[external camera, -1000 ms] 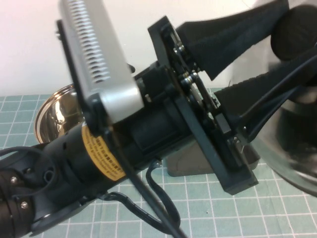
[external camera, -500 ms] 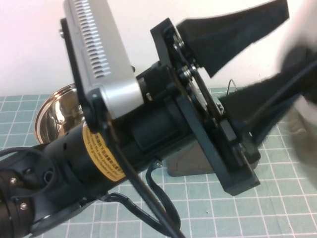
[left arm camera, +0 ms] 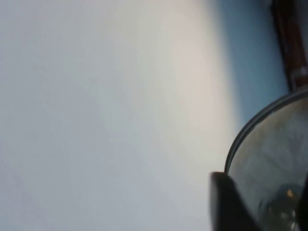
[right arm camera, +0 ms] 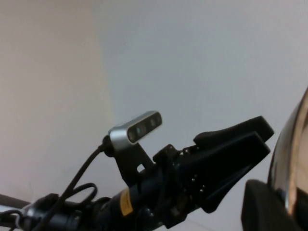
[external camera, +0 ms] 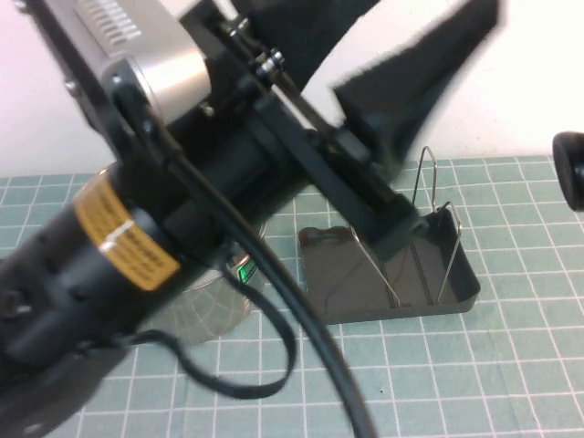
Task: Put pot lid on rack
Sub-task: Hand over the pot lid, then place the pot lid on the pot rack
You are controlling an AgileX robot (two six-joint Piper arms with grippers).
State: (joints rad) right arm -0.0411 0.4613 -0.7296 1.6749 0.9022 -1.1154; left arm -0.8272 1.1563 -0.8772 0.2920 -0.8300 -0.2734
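Raised left tool (external camera: 365, 82) (one) uncovers one rack (external camera: 456, 283); right tool (right arm camera: 288, 211) holds lid (right arm camera: 294, 159).

Rack (external camera: 392, 287): wire loops upright, tray floor bare between them, open from above. Left gripper (external camera: 365, 64): raised high, fingers parted and holding nothing, its arm crossing over the rack's near-left side. Right gripper (right arm camera: 288, 211): well off right, carrying pot lid (right arm camera: 291, 159). Pot (external camera: 205, 301): under the left arm.
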